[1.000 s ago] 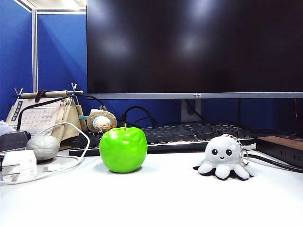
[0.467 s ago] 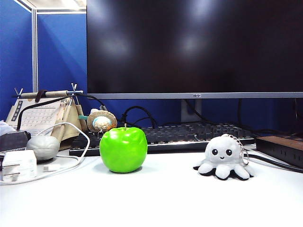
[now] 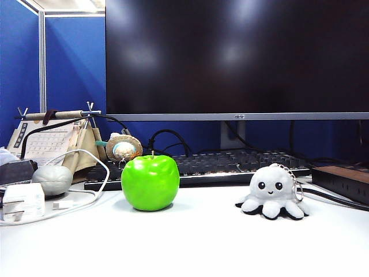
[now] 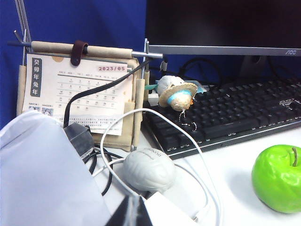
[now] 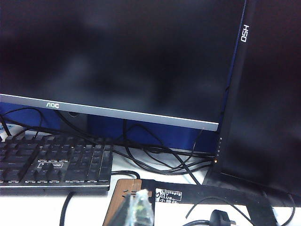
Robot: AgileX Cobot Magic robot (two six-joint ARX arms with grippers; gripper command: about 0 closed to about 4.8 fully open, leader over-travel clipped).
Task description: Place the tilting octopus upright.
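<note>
Monitor (image 3: 236,57) across the back, dark, filling most of exterior view. Keyboard (image 3: 230,167) under it, running the width of the stand. White table (image 3: 190,242) bare in the foreground. Desk calendar (image 3: 49,141) far left, with grey lump (image 3: 52,179) and white cable (image 3: 86,202) in front of it.

Green apple (image 3: 150,182) left of centre, just in front of keyboard. Octopus (image 3: 271,191) well apart from apple, on the right side of table, near keyboard's right end. Sitting on its tentacles, face toward camera, keyring at its right side. Reads as upright already, or nearly so; any lean too slight to call from this angle.

Left gripper (image 4: 134,214) low over the clutter by grey lump, far from octopus; fingers pressed together, nothing between them. Right gripper (image 5: 138,209) over the brown box at the right, facing monitor; likewise clenched and empty. Octopus absent from both wrist views.

Judgement: no contact with octopus at present. Either finished, or not started.
</note>
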